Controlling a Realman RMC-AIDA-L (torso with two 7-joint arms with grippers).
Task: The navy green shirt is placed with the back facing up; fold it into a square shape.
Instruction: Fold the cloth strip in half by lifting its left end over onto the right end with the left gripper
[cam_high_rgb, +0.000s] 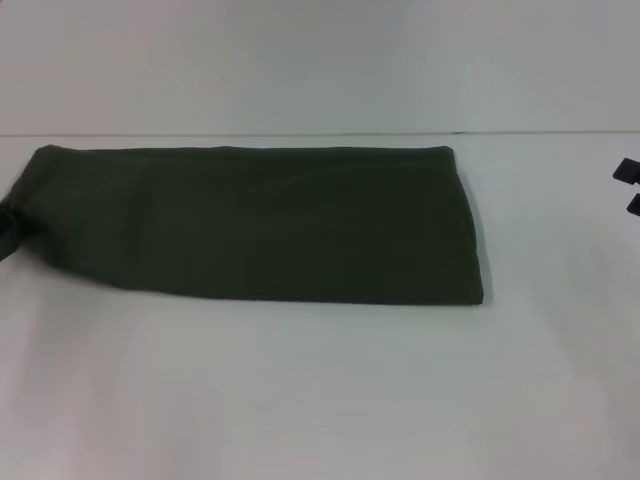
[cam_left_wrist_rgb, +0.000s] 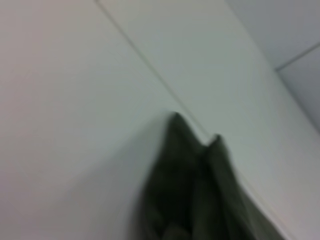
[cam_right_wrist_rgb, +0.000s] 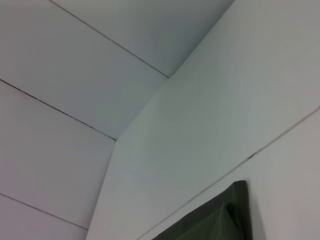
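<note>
The navy green shirt (cam_high_rgb: 260, 220) lies plain side up on the white table, folded into a long band that runs from left to right. My left gripper (cam_high_rgb: 7, 228) is at the band's left end, at the picture's edge, and the cloth narrows into it. The left wrist view shows this end of the shirt (cam_left_wrist_rgb: 200, 195) bunched into two raised peaks close to the camera. My right gripper (cam_high_rgb: 629, 188) is at the far right edge, open and clear of the shirt's right end. The right wrist view shows only a corner of the shirt (cam_right_wrist_rgb: 225, 217).
The white table (cam_high_rgb: 320, 390) extends in front of the shirt. A thin seam (cam_high_rgb: 550, 132) runs across the table just behind the shirt's far edge. A white wall stands behind it.
</note>
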